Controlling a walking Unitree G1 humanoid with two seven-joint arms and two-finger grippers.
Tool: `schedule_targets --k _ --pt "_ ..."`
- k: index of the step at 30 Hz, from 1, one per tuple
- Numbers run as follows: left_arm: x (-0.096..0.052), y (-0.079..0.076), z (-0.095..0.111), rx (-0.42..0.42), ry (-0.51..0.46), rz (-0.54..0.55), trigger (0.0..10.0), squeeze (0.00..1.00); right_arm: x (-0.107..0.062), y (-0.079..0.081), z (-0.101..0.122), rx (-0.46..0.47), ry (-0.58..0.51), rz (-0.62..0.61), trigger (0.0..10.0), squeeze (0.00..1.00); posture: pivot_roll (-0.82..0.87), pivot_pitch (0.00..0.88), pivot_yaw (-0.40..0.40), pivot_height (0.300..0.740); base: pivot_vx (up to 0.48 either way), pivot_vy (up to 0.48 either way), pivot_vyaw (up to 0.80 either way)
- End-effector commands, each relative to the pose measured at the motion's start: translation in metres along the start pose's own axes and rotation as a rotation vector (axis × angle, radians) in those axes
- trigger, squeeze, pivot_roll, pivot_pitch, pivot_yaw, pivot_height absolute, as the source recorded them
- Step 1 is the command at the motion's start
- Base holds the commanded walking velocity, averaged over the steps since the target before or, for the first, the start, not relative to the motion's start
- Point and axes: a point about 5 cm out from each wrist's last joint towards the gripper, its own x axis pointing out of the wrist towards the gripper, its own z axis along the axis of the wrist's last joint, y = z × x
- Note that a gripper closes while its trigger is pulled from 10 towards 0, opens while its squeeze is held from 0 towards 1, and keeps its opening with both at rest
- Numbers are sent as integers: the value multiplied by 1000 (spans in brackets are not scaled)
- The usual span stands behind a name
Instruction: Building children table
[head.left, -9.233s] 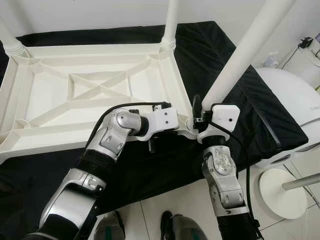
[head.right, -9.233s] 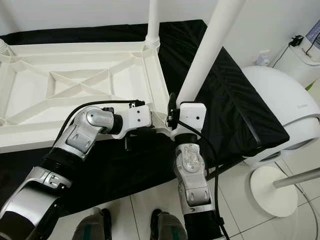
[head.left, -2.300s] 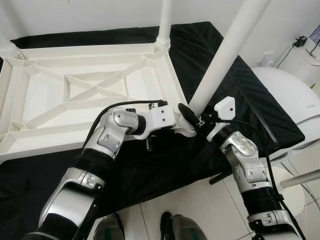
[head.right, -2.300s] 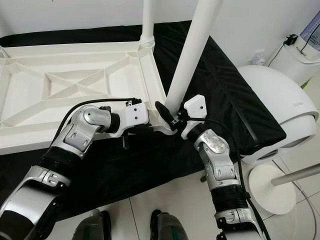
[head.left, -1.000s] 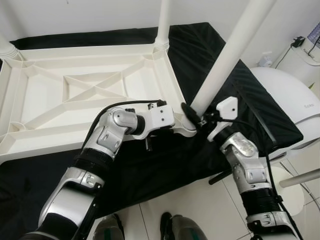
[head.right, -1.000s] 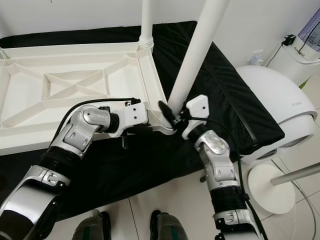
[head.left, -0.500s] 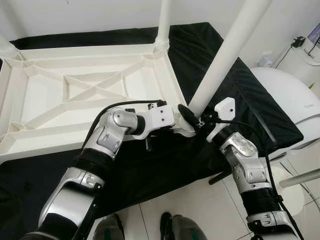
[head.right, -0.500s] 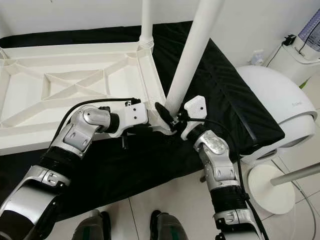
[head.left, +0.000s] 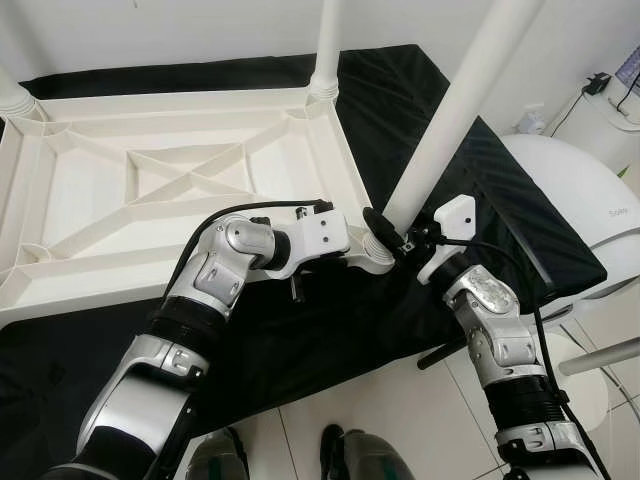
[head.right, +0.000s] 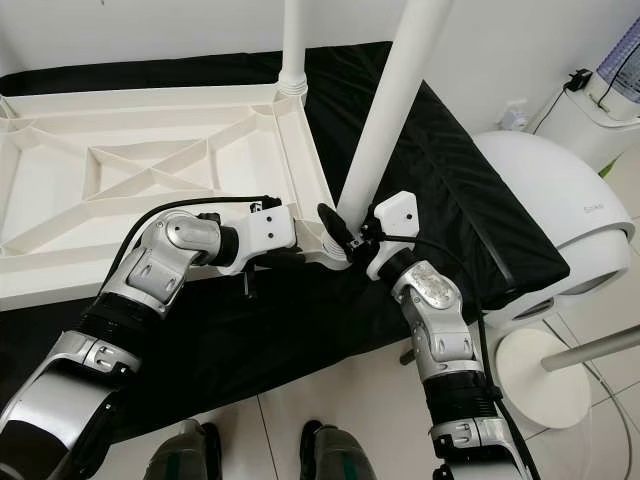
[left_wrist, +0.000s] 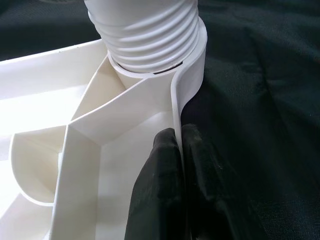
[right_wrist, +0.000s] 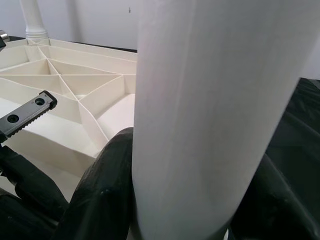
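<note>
- White plastic table top (head.left: 150, 190) lies upside down, ribbed underside up, on black cloth (head.left: 470, 190) over a low surface.
- Legs counted in head views: 3 standing up from corners. Far-right leg (head.left: 328, 45), far-left leg (head.left: 12, 92) w/ just its base in frame, and near-right leg (head.left: 455, 95) at the corner by the grippers, leaning toward the robot's right.
- Left gripper (left_wrist: 179, 145): fingers (left_wrist: 162, 175) pinched tight on the thin rim wall of the table top, just beside the near-right corner socket. Left wrist view gives what the head views can't: ribbed threaded collar (left_wrist: 145, 32) of the leg seated in the socket, and one black finger either side of the rim w/ no gap.
- Right gripper (head.left: 395, 238): jaws spread around the base of the near-right leg, clasping it. Right wrist view shows the leg's smooth white shaft (right_wrist: 200, 115) between the two black fingers (right_wrist: 100, 195), one pressed on each side; behind it the rib pattern, the far-left leg, and a serrated metal part (right_wrist: 25, 117) of the left arm.
- Head views add surroundings: white domed appliance (head.left: 580, 210) on robot's right, white round stand base (head.right: 545, 380) on tiled floor (head.left: 370, 420), robot's 2 feet (head.left: 340, 455) at the bottom edge.
- 2 arms, both at the same corner, grippers near each other.
</note>
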Motion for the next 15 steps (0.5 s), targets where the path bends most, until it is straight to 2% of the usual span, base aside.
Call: schedule_targets --k 1,4,9,15 --pt "-2 7 -15 6 80 220 10000 0 -15 5 -37 38 173 -18 10000 0 -6 139 -52 740 0 0 0" --pt "-2 7 -15 6 79 222 10000 0 -15 8 -37 24 158 -15 10000 0 2 137 -60 740 0 0 0" --pt "-5 7 -16 3 81 229 10000 0 -28 15 -44 69 156 -27 10000 0 2 137 -59 740 0 0 0" --pt "-4 7 -16 5 82 224 10000 0 -35 11 -50 81 188 -65 10000 0 -7 134 -50 740 0 0 0"
